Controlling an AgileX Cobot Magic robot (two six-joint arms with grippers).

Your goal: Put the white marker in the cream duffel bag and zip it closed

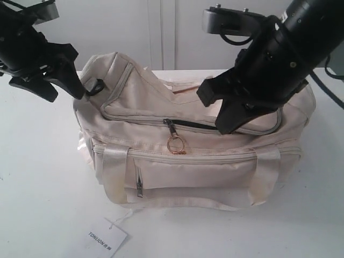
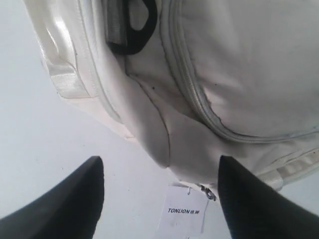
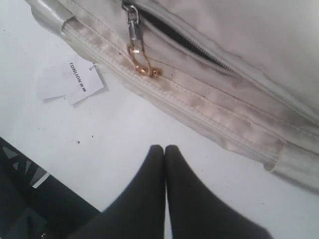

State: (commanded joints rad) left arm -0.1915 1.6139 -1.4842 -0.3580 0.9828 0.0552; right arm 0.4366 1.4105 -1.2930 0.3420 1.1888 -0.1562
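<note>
The cream duffel bag (image 1: pixel 188 172) lies on the white table, its top zipper (image 1: pixel 191 124) partly undone in a short dark slit. The slider's gold ring pull (image 1: pixel 175 144) hangs over the front. My right gripper (image 1: pixel 223 129) hovers over the bag's right top, shut with nothing between its fingers; its tips (image 3: pixel 165 147) sit near the bag's (image 3: pixel 239 50) front seam, apart from the ring pull (image 3: pixel 142 67). My left gripper (image 1: pixel 64 92) is open beside the bag's left end (image 2: pixel 249 74), its fingers (image 2: pixel 75 199) wide apart and empty. The white marker is out of view.
A white paper tag (image 1: pixel 107 237) printed TONLION lies on the table in front of the bag, tied to it by a thread, and shows in both wrist views (image 2: pixel 184 211) (image 3: pixel 70 79). A black end ring (image 1: pixel 97 86) sticks out by my left gripper.
</note>
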